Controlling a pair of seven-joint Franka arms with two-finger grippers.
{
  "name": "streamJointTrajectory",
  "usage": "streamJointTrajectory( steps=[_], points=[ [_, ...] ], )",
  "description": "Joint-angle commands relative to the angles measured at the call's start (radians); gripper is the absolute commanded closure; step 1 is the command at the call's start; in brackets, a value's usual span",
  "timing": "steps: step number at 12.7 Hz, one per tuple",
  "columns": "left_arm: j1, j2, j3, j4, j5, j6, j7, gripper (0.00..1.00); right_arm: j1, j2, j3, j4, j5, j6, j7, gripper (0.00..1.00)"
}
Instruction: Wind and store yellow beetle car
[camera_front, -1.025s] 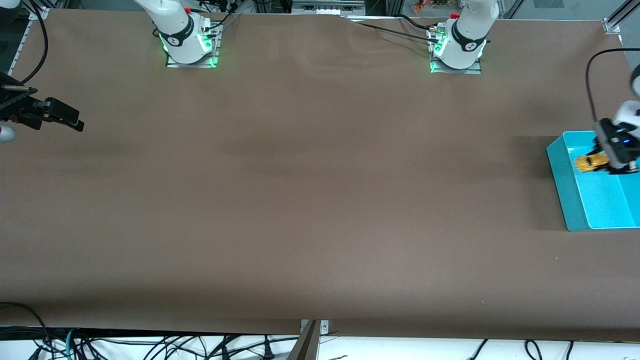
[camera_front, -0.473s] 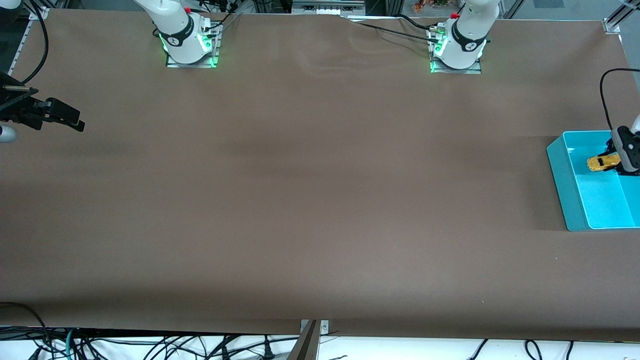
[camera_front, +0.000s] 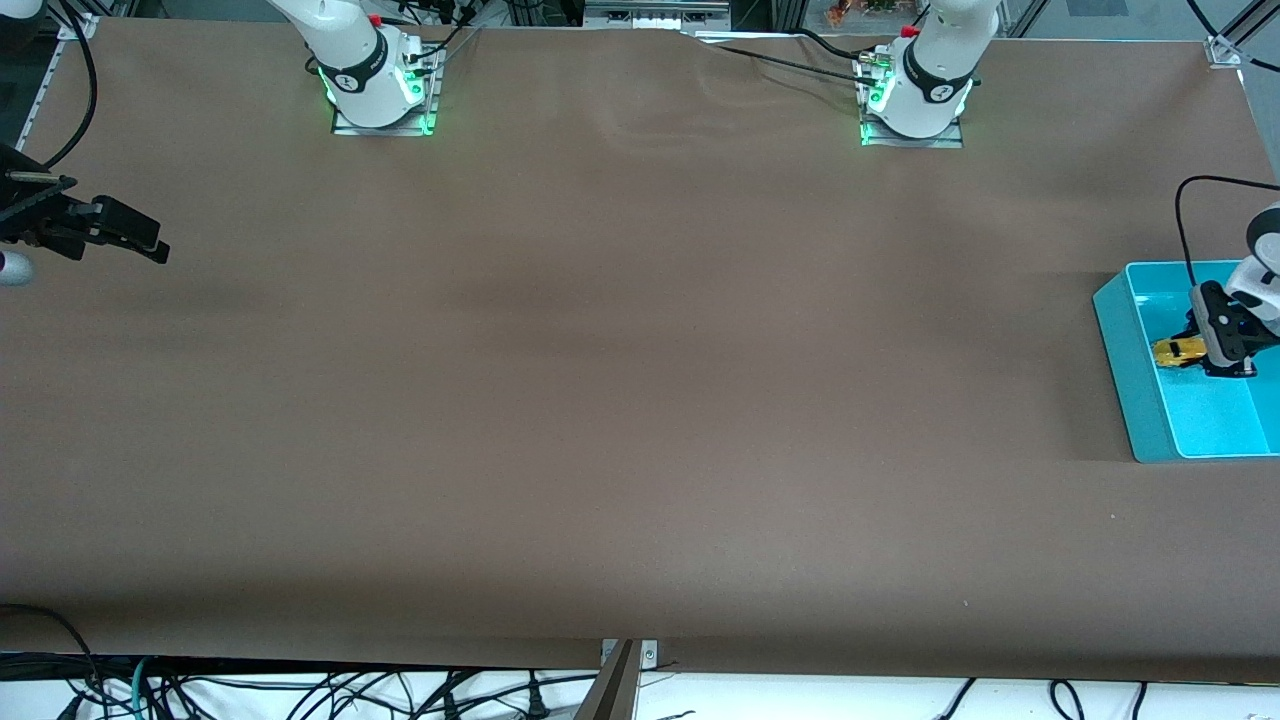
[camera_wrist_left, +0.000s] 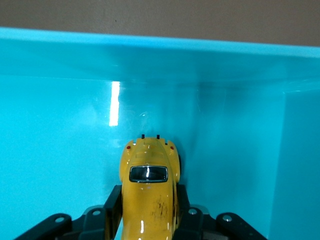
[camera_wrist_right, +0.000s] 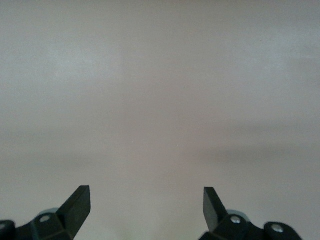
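Turquoise plastic bin (camera_front: 1120, 330) at the left arm's end of the brown worktop (camera_front: 620, 400). Inside it, the left pincer (camera_front: 1195, 352) is clamped on the yellow beetle car (camera_front: 1178, 352), held low within the bin walls. The right pincer (camera_front: 150, 243) waits over the worktop's other end, fingers spread apart

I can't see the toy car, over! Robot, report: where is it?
Left gripper shut on yellow beetle car, low inside teal bin. Right gripper open, waiting over its table end. Nothing in the way.
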Motion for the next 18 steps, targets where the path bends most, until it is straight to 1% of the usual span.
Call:
streamJointTrajectory(
  steps=[1,2,3,4,5,7,9,11,12,13,15,17,18],
  points=[
    [0.005,0.045,-0.004,0.028,-0.063,0.029,0.044,0.77,-0.005,-0.008,0.003,-0.006,0.011,0.009,0.008,0.00],
    [0.005,0.052,-0.004,0.028,-0.067,0.032,0.044,0.71,-0.005,-0.008,0.003,-0.004,0.011,0.017,0.008,0.00],
    [0.005,0.052,-0.004,0.028,-0.069,0.030,0.044,0.54,-0.005,-0.008,0.003,-0.006,0.011,0.018,0.008,0.00],
    [0.004,0.047,-0.004,0.028,-0.069,0.030,0.044,0.24,-0.005,-0.008,0.005,-0.007,0.013,0.012,0.008,0.00],
    [0.004,0.036,-0.004,0.030,-0.069,0.027,0.046,0.00,-0.005,-0.008,0.005,-0.007,0.013,0.008,0.008,0.00],
    [0.001,-0.009,-0.004,0.030,-0.069,0.012,0.041,0.00,-0.005,-0.008,0.005,-0.007,0.013,0.008,0.008,0.00],
    [-0.007,-0.075,-0.004,0.030,-0.070,-0.040,0.032,0.00,-0.005,-0.008,0.003,-0.007,0.013,0.009,0.008,0.00],
    [-0.016,-0.140,-0.007,0.030,-0.074,-0.062,0.018,0.00,-0.005,-0.010,0.005,-0.007,0.013,0.006,0.008,0.00],
    [-0.033,-0.173,-0.007,0.030,-0.098,-0.104,-0.021,0.00,-0.005,-0.010,0.005,-0.007,0.013,0.006,0.008,0.00],
    [-0.045,-0.203,-0.007,0.030,-0.115,-0.155,-0.070,0.00,-0.005,-0.010,0.005,-0.007,0.013,0.008,0.008,0.00],
    [-0.088,-0.256,-0.007,0.031,-0.115,-0.209,-0.223,0.00,-0.005,-0.010,0.005,-0.007,0.013,0.008,0.008,0.00],
    [-0.152,-0.286,-0.007,0.073,-0.113,-0.275,-0.396,0.00,-0.005,-0.010,0.003,-0.007,0.013,0.009,0.008,0.00],
    [-0.186,-0.292,-0.007,0.111,-0.113,-0.337,-0.498,0.00,-0.005,-0.010,0.003,-0.006,0.013,0.008,0.008,0.00]
  ],
)
